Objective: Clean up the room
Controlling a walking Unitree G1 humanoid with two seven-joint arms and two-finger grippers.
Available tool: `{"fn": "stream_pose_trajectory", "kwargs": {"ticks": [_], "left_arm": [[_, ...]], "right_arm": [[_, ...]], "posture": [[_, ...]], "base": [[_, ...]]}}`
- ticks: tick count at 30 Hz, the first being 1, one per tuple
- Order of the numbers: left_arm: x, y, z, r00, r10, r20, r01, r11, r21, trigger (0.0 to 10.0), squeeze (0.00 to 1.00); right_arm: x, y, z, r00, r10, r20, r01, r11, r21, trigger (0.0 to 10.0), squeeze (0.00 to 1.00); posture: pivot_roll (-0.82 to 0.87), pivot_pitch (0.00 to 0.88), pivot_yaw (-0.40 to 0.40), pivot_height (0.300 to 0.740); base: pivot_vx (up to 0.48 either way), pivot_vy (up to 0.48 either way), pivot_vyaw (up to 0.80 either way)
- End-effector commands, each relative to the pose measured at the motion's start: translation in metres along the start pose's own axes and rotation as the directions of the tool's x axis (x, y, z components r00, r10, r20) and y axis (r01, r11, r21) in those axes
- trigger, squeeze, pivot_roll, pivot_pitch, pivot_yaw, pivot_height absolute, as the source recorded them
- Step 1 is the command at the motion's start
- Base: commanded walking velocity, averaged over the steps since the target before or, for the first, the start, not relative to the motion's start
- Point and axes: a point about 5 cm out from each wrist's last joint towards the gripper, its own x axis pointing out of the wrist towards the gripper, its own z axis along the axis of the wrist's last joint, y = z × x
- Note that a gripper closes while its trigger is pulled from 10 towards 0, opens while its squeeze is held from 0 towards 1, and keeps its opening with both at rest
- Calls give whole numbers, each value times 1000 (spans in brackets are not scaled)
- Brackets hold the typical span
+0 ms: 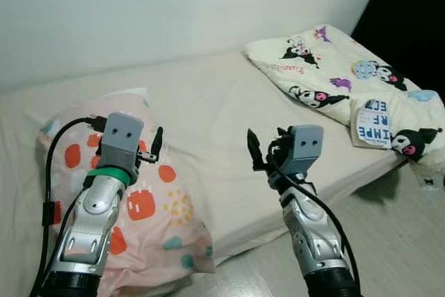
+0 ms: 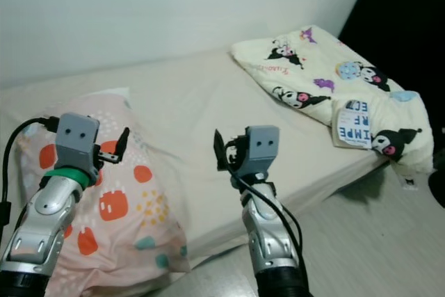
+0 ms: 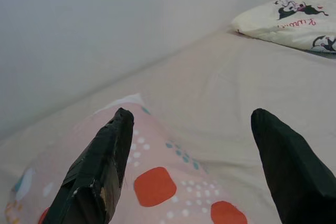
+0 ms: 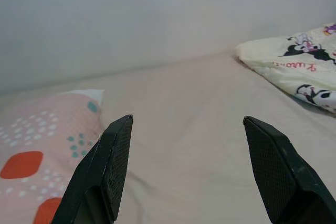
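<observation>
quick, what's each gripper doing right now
left gripper: open, empty, over the pink pillow.
right gripper: open, empty, above the bed.

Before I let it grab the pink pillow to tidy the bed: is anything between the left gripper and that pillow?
Nothing visible. The left gripper hangs open right above the pink pillow, with only air between fingers and fabric. The right gripper, also open, is off to the side over the bare mattress.

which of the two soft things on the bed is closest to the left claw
The pink pillow with orange spots and teal dots, at the bed's left end. The left claw hovers right over it, open. The cream cartoon-print blanket lies at the far right end, beyond the right claw.
</observation>
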Motion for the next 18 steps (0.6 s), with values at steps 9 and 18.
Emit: {"fn": "stream_pose_trajectory", "kwargs": {"ticks": [9,18], "left_arm": [[-3,-2,-11,999,-6,-36,7,1000,15,10000,0],[-4,-4,-12,999,-3,-37,3,1000,9,10000,0]], "right_arm": [[-4,0,-6,1000,4,-25,-4,1000,-10,10000,0],[-2,1,-5,999,21,-26,-23,998,-53,10000,0]], "posture": [[47,82,-14,740],[49,79,-21,740]], "base": [[0,0,0],[0,0,444]]}}
